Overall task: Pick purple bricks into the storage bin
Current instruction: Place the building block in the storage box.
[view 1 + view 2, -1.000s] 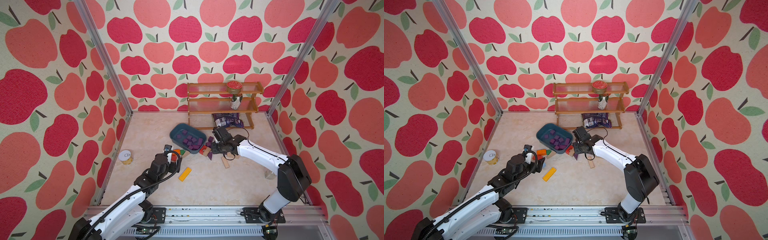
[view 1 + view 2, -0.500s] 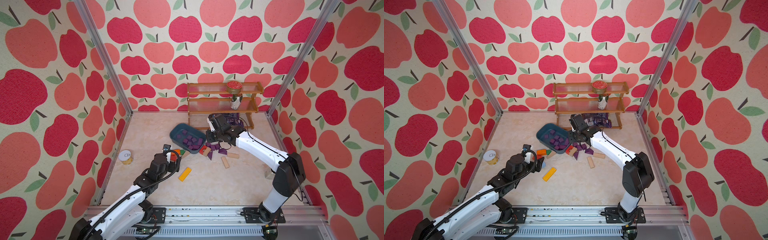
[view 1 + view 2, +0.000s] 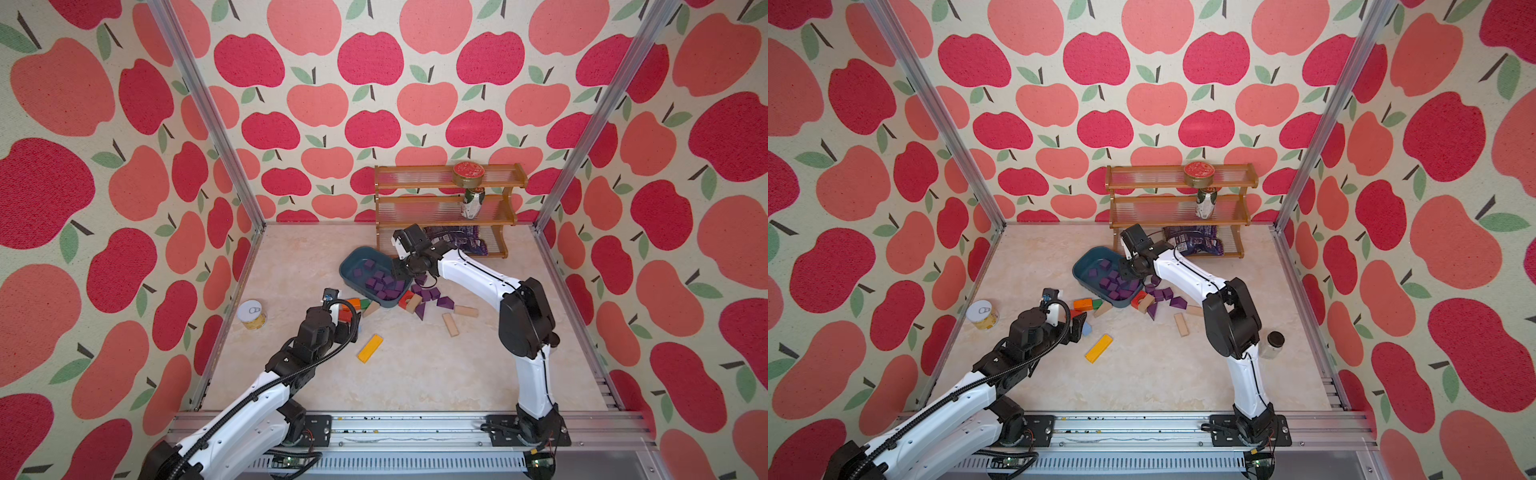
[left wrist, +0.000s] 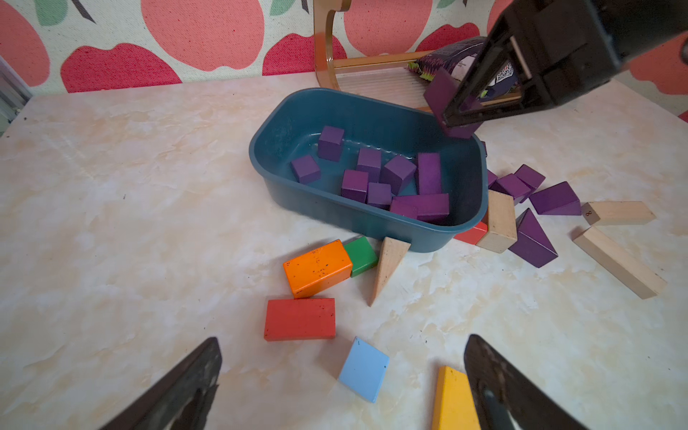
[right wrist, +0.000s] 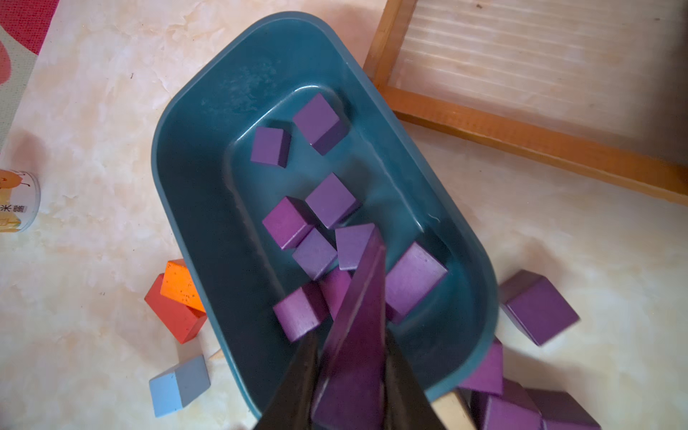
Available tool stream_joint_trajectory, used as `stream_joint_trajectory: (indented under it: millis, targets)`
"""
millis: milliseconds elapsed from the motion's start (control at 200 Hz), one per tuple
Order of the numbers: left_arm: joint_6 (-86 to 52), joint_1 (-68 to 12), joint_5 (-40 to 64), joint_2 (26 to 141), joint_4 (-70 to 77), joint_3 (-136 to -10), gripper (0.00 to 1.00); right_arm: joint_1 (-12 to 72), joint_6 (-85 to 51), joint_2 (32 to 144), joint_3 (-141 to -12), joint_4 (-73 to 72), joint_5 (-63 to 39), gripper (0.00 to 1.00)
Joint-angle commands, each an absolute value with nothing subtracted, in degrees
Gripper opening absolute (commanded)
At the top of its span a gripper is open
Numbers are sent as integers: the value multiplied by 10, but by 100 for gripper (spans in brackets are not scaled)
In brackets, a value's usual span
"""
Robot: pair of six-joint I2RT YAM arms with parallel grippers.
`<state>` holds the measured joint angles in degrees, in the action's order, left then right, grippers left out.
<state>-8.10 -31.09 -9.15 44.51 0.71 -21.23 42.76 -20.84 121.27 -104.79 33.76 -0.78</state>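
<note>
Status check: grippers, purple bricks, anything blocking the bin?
Right gripper shut on a purple brick, over one end of the storage bin. Left gripper open, empty. Several purple bricks in it, loose bricks beside it. Drop path clear.

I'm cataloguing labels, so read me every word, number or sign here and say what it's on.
"8", it seems: end of a tan wooden block.
"米", next character blurred: yellow can.
QR code, print too small: purple bag.
Unreadable print: red-lidded tin, shelf can.
</note>
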Motion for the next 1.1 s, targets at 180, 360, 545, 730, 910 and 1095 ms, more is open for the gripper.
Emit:
stream_joint_trajectory:
  millis: [180,360,545,730,910,1095]
  targets:
    - [-91,-304,-93,434,11,-201,99,433,-164,1334,-1196,424,39,19]
    - [-92,-302,-90,442,15,-201,99,427,-154,1363,-1231,436,64,19]
    - [-93,-300,-85,450,18,-201,99,418,-152,1372,-1231,442,73,25]
    - [-95,-297,-79,460,24,-202,99,418,-147,1369,-1231,441,76,36]
    - [-95,-296,-76,463,24,-203,99,418,-145,1361,-1224,439,80,48]
    - [-96,-296,-76,459,23,-201,99,421,-142,1310,-1186,420,80,48]
